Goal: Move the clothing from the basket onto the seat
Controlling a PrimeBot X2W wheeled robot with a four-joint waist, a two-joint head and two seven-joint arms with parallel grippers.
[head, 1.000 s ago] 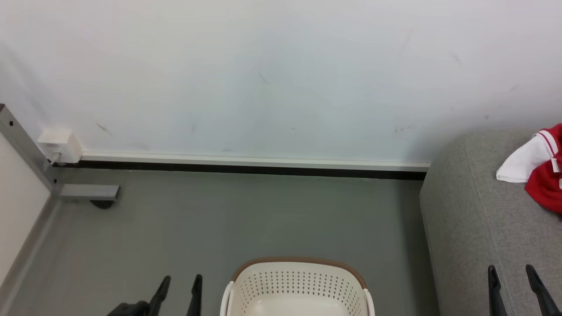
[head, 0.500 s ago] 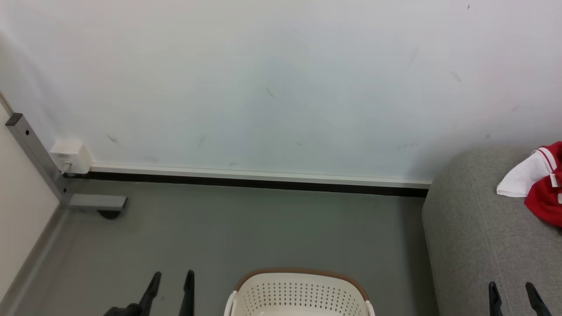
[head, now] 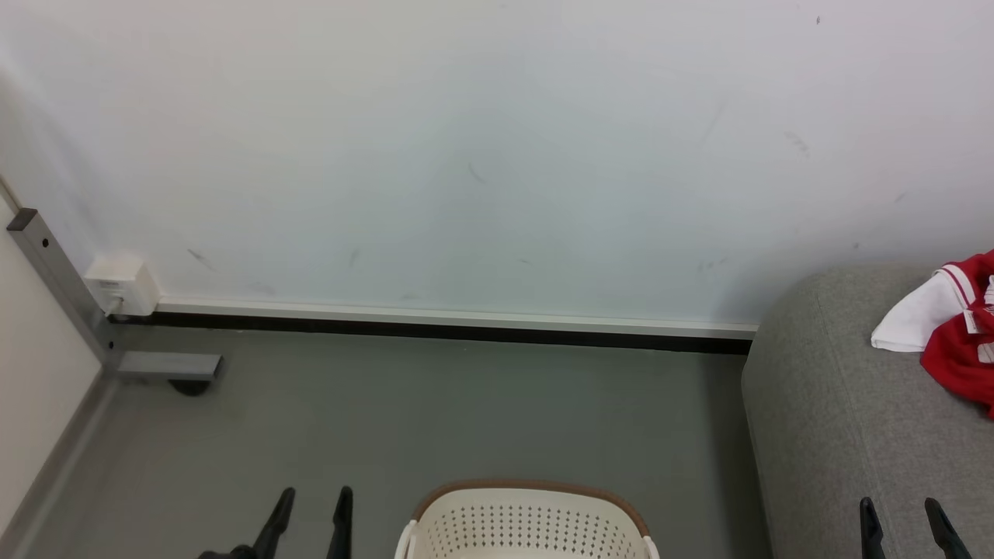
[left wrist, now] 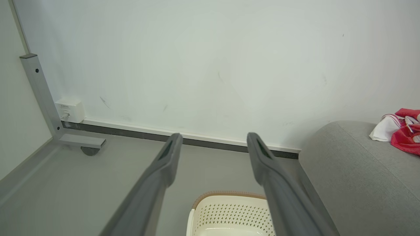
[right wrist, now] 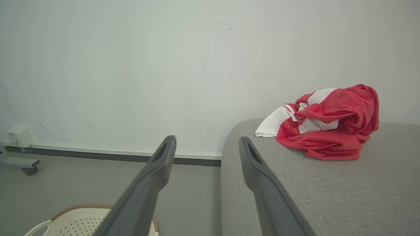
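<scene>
The red and white clothing (right wrist: 328, 126) lies crumpled on the grey seat (right wrist: 328, 190), near its back left corner; it also shows at the right edge as clothing (head: 951, 341) on the seat (head: 823, 435). The cream basket (head: 528, 520) with its brown rim stands on the floor left of the seat; what I see of its inside holds nothing. My left gripper (head: 311, 501) hangs open left of the basket, empty. My right gripper (head: 901, 512) is open over the seat's front, empty.
A white wall with a black baseboard (head: 435, 326) closes the back. A grey metal frame leg with a caster (head: 167, 369) and a white wall box (head: 120, 283) sit at the far left. Grey floor (head: 435, 419) lies open between basket and wall.
The whole head picture has shifted downward, so the camera has tilted up; basket and right gripper show lower in it. Clothing, basket and the open right gripper keep their places; the open left gripper has risen a little.
</scene>
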